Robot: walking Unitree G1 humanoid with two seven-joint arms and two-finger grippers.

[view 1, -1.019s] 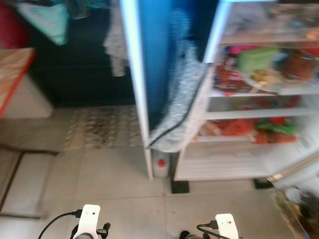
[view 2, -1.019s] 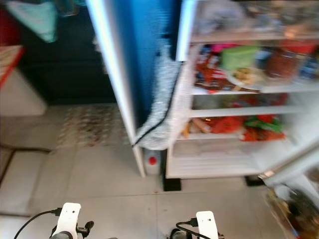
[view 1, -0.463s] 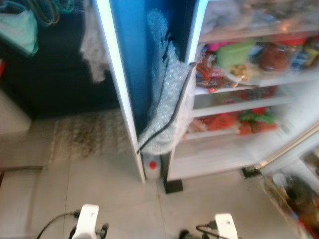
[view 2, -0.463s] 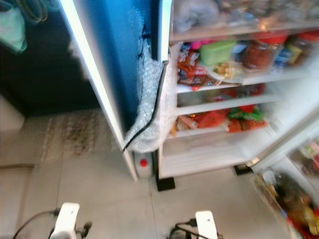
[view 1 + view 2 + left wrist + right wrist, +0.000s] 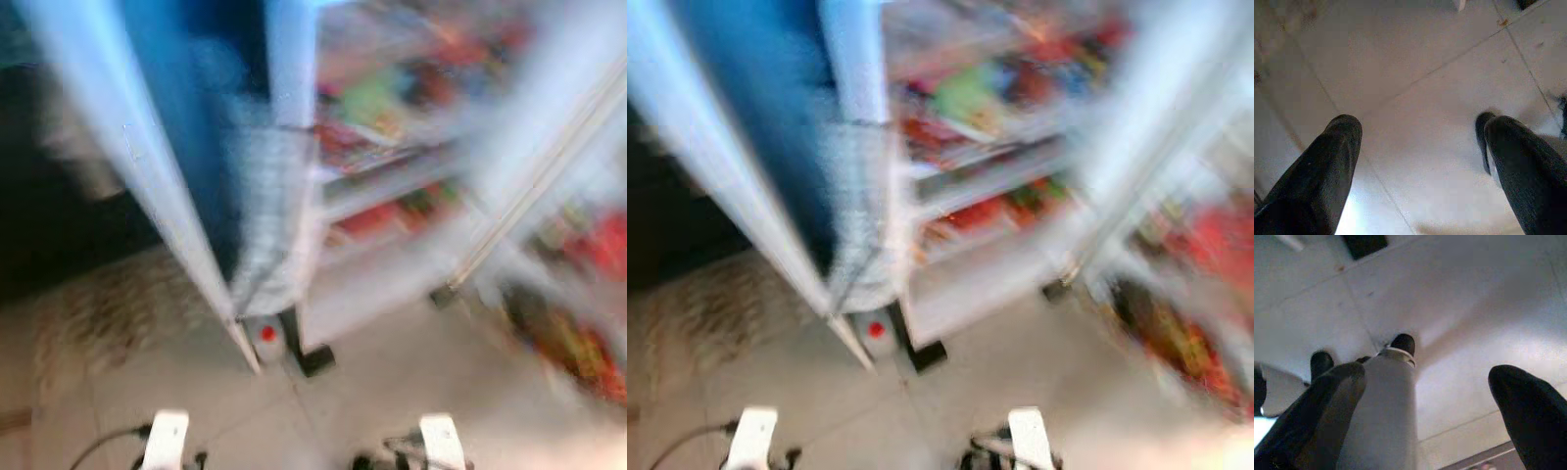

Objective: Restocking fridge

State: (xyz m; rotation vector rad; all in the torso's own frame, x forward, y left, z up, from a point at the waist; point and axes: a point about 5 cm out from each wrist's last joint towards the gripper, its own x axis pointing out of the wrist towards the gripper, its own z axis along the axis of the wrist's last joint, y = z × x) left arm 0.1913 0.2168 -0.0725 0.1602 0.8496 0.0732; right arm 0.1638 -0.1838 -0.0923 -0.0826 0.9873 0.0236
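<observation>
The open fridge (image 5: pixel 392 127) stands ahead, heavily blurred, its white shelves packed with red, green and orange food. Its open door (image 5: pixel 549 166) swings out at the right, with colourful items in the lower bin (image 5: pixel 578 343). Both arms hang low at the bottom edge, left arm (image 5: pixel 167 439) and right arm (image 5: pixel 441 439). My left gripper (image 5: pixel 1420 129) is open over bare floor tiles, holding nothing. In the right wrist view my right gripper (image 5: pixel 1427 379) is open too, above the floor and my own leg (image 5: pixel 1386 401).
A blue side panel (image 5: pixel 176 147) with crumpled bubble wrap (image 5: pixel 265 215) flanks the fridge on the left. A small red-capped bottle (image 5: pixel 266 338) and a black fridge foot (image 5: pixel 315 360) sit at its base. A patterned mat (image 5: pixel 98 313) lies at the left on pale tiles.
The camera has swung and tilted, so the fridge has slid left and its door now crosses the right side; the picture is far more blurred. Both arms still hang low.
</observation>
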